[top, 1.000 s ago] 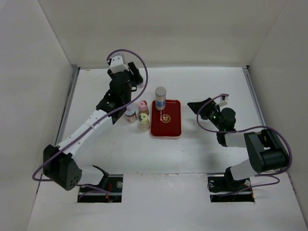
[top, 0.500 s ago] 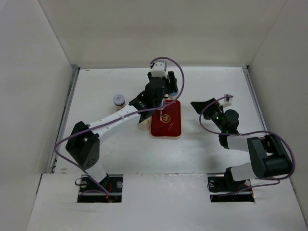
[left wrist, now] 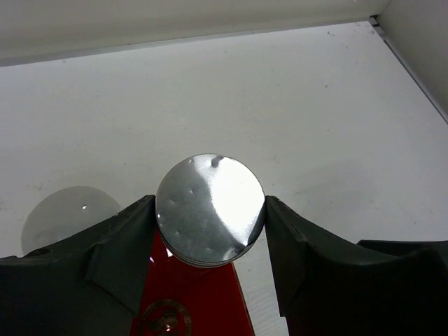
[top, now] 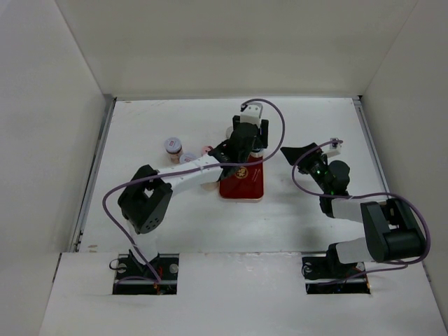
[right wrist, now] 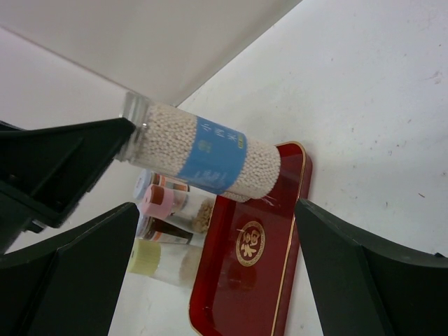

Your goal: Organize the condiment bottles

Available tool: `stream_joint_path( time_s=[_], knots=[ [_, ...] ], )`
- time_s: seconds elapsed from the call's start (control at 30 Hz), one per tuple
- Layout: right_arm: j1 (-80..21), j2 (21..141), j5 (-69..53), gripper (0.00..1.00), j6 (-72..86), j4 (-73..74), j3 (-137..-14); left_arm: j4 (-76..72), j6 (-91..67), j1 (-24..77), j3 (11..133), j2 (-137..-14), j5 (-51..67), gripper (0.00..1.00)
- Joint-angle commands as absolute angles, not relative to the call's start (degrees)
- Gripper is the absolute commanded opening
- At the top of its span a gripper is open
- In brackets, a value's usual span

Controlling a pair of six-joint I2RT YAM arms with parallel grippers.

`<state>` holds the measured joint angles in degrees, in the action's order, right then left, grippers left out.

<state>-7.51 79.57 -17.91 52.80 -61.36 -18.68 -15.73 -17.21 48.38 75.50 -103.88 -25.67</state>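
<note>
A tall bottle (right wrist: 203, 157) with a beige body and a blue label is held in the air over the far end of the red tray (right wrist: 280, 266). Its silver cap (left wrist: 210, 210) sits between my left gripper's (left wrist: 210, 203) fingers, which touch it on both sides. In the top view my left gripper (top: 245, 148) hides most of it. Left of the tray stand a pink-lidded jar (top: 207, 150), a yellow-lidded jar (right wrist: 143, 257) and two whitish-lidded jars (top: 172, 145) (top: 187, 158). My right gripper (top: 297, 152) is open and empty to the right of the tray.
The red tray (top: 245, 187) lies mid-table with a gold emblem (right wrist: 250, 243) at its centre. White walls enclose the table on the left, back and right. My left arm stretches across the jar group.
My left arm has swung right from the jars to the tray's far end, and its jaws now sit round the silver cap. My right gripper has shifted slightly.
</note>
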Motion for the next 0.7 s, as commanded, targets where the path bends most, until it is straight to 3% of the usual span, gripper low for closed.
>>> stream_joint_path(
  time_s=[0.0,0.67],
  knots=[
    [-7.3,79.2,-17.4,1.0,53.3,-65.7,-18.6,-25.0,-14.4,49.2,79.4,-103.5,-26.1,0.31],
    [-7.4,80.1,-17.9,1.0,53.4,-66.1,-19.1,-28.2,-12.1,49.0,77.8,-107.5,-28.6,0.32]
  ],
)
